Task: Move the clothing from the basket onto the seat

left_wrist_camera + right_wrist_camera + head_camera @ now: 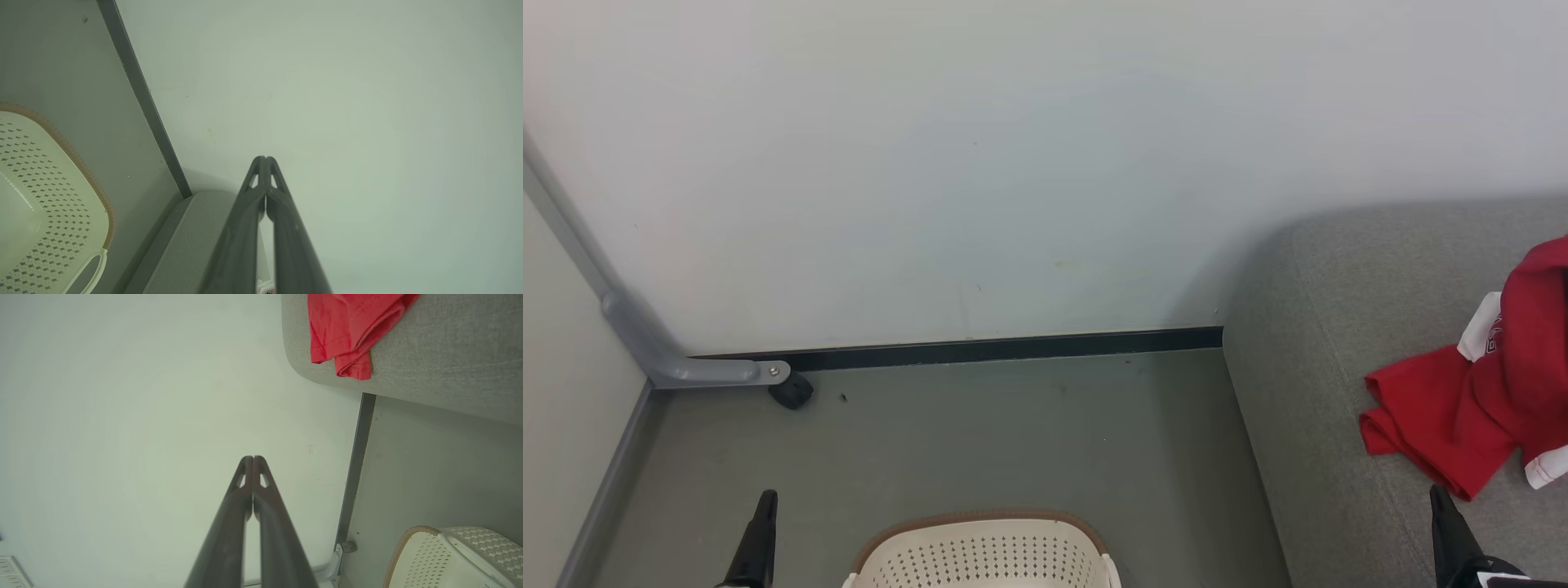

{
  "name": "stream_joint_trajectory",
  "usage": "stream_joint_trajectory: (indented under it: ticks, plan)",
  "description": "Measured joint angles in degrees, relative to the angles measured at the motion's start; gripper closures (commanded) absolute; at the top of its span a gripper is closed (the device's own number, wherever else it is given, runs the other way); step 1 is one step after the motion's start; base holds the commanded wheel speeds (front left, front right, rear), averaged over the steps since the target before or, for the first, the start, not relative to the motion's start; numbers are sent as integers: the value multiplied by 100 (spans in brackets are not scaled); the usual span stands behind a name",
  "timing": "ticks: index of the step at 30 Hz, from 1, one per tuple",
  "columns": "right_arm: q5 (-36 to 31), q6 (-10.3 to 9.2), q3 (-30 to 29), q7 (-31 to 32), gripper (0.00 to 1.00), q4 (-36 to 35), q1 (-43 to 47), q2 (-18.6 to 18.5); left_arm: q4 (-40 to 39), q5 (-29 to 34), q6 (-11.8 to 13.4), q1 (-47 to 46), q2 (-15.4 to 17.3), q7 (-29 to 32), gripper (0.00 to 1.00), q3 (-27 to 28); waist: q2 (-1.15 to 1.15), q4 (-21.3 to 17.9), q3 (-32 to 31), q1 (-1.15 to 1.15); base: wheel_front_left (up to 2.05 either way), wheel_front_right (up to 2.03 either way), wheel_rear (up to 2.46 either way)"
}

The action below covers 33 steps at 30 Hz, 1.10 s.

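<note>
Cream perforated basket [984, 559] with brown rim; grey seat [1339, 343]; red-and-white clothing [1478, 392].

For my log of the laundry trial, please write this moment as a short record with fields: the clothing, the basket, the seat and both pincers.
clothing: red garment with white trim, crumpled on the seat
container: basket on the floor, left of the seat; no clothing in the part that shows
left arm: left pincer shut, holding nothing
right arm: right pincer shut, holding nothing
task: looks done, as far as the basket can be seen
</note>
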Motion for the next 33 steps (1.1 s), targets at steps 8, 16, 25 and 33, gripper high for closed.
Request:
stream_joint_trajectory:
  ticks: [8,16,25,33]
  plan:
    - [0,0,0,0,100,-1,0,0,0,0,1,0,0,0,100,0,0,0,0,0,0,0,0]
    - [0,0,0,0,100,-2,0,0,-1,0,0,0,0,0,100,0,0,0,0,0,0,0,0]
    - [0,0,1,0,100,-3,0,0,-1,-1,0,0,0,0,100,0,0,0,0,0,0,0,0]
    - [0,0,1,0,100,-4,0,0,-1,0,0,0,0,0,100,0,0,0,0,0,0,0,0]
